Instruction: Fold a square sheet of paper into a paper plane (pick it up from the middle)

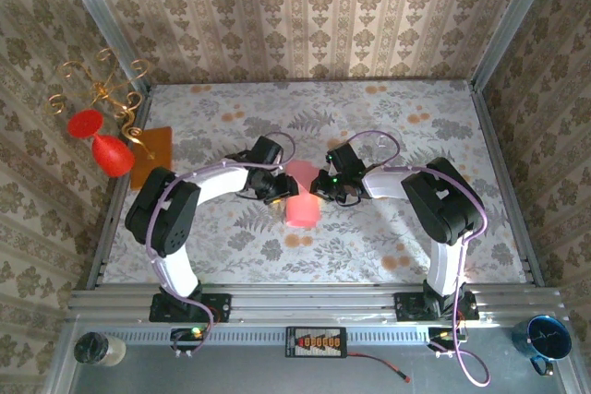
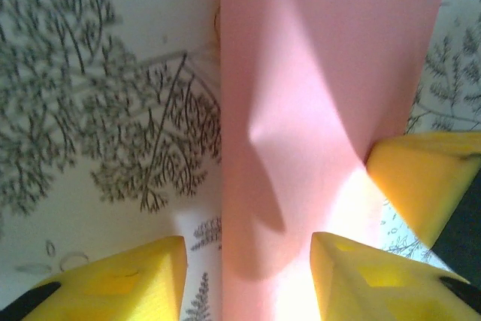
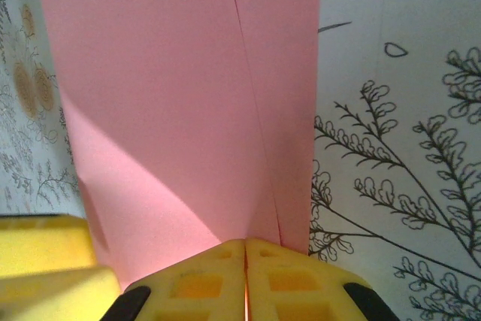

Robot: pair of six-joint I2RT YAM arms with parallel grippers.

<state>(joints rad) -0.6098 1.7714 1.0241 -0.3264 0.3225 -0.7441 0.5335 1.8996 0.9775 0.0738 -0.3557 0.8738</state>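
The square sheet of paper (image 1: pixel 301 198) is salmon-pink and lies folded at the table's middle, between both grippers. A crease runs lengthwise along it (image 3: pixel 248 110). My right gripper (image 3: pixel 246 252) is shut halfway along the sheet at that crease, its yellow fingers pressed together. My left gripper (image 2: pixel 248 280) stands open astride the sheet (image 2: pixel 323 95): one finger over the tablecloth, the other over the paper. The right gripper's yellow fingertip (image 2: pixel 425 182) shows at the sheet's far edge. From above, the left gripper (image 1: pixel 280 193) and the right gripper (image 1: pixel 319 189) face each other. A finished paper plane is out of view.
A darker orange sheet (image 1: pixel 152 152) lies at the table's left edge beside a gold stand with a red glass (image 1: pixel 103 126). Wallpapered walls close in the floral tablecloth (image 1: pixel 388 126) on three sides. A blue mug (image 1: pixel 547 339) and a jar (image 1: pixel 98 349) sit on the near rail.
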